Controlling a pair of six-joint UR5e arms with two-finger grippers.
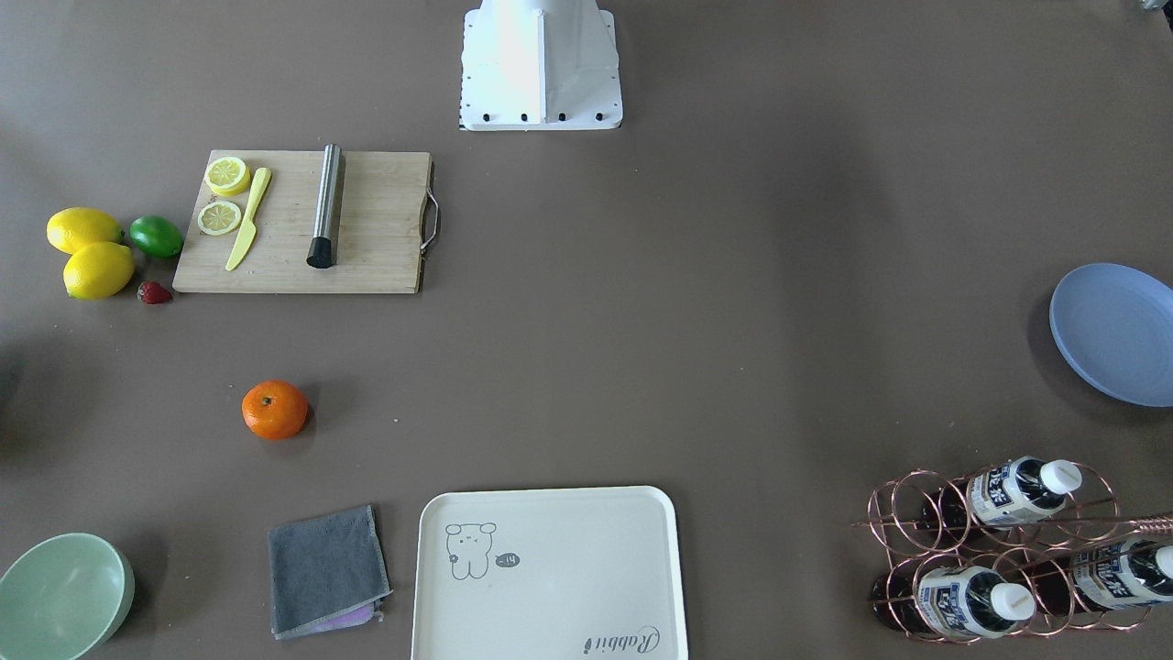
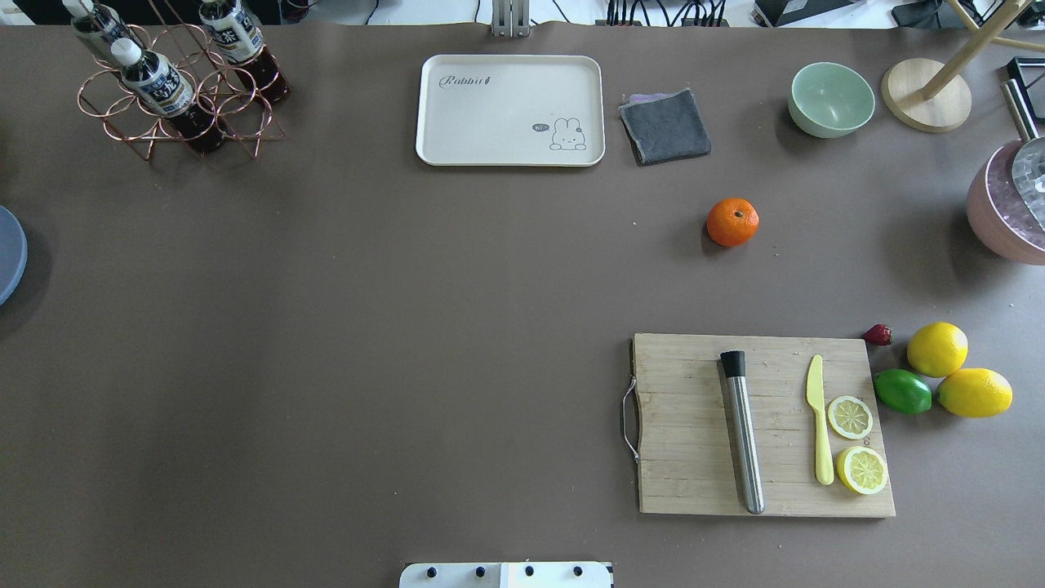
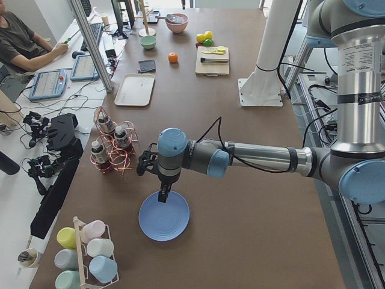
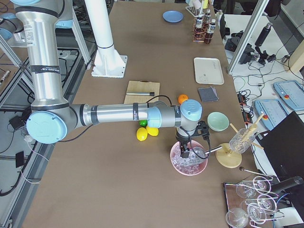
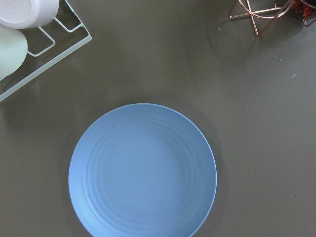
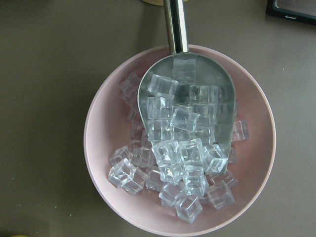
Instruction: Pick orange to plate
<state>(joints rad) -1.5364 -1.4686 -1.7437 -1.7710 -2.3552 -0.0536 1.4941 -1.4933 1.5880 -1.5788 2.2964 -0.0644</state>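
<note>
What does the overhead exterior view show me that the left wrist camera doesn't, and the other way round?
Only the overhead exterior view shows the orange, which sits on bare table between the grey cloth and the cutting board. Only the left wrist view shows the whole plate, with nothing on it, and a white cup at the top-left corner. Both views show the plate, though overhead it is only a sliver at the left edge. Both also show the copper bottle rack.
</note>
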